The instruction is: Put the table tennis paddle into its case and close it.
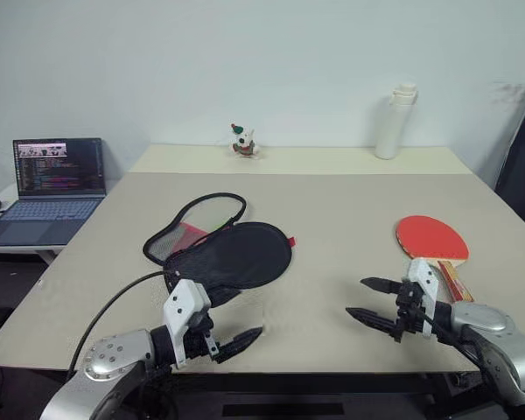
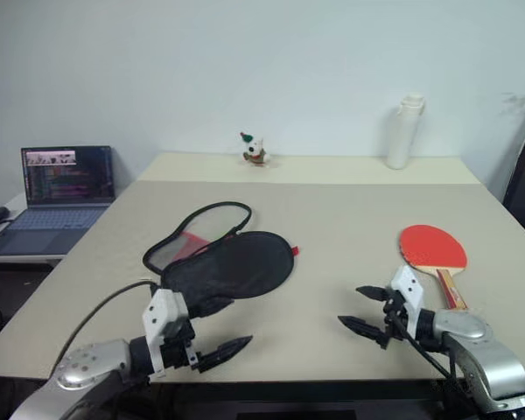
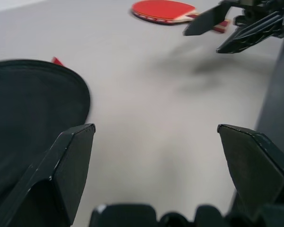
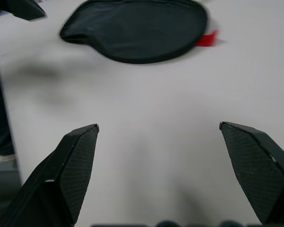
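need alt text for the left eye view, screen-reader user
An open black case lies on the left of a beige table, and a red table tennis paddle lies on the right. The left gripper and right gripper, both open and empty, hover near the front edge. Behind: laptop, small figurine, white bottle.

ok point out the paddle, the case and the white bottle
paddle (image 1: pixel 430 237), left eye view, red face.
case (image 1: pixel 245 255), left eye view, black top panel.
white bottle (image 1: pixel 393 128), left eye view, body.
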`<action>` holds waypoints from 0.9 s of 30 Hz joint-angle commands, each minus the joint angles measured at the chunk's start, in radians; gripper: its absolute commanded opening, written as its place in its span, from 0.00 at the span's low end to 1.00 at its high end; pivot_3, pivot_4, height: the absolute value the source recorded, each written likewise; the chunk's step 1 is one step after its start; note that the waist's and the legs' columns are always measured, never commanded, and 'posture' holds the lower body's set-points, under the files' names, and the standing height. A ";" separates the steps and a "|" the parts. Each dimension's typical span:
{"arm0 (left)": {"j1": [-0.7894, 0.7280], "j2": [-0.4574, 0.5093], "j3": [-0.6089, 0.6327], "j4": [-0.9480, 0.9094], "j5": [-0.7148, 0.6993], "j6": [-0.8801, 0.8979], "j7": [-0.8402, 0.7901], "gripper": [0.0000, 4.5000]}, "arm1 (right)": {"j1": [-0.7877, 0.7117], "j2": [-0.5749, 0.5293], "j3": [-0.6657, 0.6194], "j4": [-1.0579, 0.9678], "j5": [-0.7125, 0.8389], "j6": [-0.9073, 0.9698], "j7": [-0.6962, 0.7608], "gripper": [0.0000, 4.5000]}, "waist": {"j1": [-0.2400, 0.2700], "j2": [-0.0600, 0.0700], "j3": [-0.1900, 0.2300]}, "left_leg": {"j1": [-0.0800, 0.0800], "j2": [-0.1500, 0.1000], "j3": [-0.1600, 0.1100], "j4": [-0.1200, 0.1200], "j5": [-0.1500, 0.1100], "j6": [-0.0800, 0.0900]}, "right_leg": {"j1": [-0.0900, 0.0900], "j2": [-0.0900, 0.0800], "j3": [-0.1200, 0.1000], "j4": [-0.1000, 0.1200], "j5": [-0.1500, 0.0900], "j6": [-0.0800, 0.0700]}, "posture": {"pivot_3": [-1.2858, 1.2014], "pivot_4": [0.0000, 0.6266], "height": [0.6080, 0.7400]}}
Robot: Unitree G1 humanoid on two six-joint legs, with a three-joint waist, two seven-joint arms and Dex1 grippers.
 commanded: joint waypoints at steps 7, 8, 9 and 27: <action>-0.133 -0.046 -0.021 0.231 0.059 -0.157 -0.054 1.00 | 0.042 -0.063 -0.078 -0.144 0.050 0.066 -0.039 1.00 | 0.004 0.000 0.000 | -0.001 0.000 0.000 0.000 0.000 0.000 | 0.000 0.000 -0.001 0.000 0.000 0.000 | 0.52 0.24 1.00; -0.155 -0.039 -0.019 0.260 0.059 -0.164 -0.071 1.00 | 0.051 -0.069 -0.087 -0.161 0.054 0.072 -0.045 1.00 | 0.003 0.000 0.000 | -0.001 0.000 0.000 0.000 0.000 0.000 | 0.000 0.000 -0.001 0.000 0.000 0.000 | 0.52 0.24 1.00; -0.182 -0.030 -0.015 0.301 0.060 -0.175 -0.091 1.00 | 0.062 -0.073 -0.097 -0.180 0.060 0.079 -0.053 1.00 | 0.003 0.000 0.000 | -0.001 0.000 0.000 0.000 0.000 0.000 | 0.000 0.000 -0.001 0.000 0.000 0.000 | 0.52 0.24 1.00; -0.594 0.184 -0.105 0.971 0.271 -0.437 -0.483 1.00 | -0.042 -0.024 -0.076 -0.219 0.081 0.099 -0.136 1.00 | 0.004 -0.001 0.000 | -0.002 0.000 0.002 0.000 0.000 0.000 | -0.002 0.000 -0.002 -0.001 0.001 0.001 | 0.52 0.24 1.00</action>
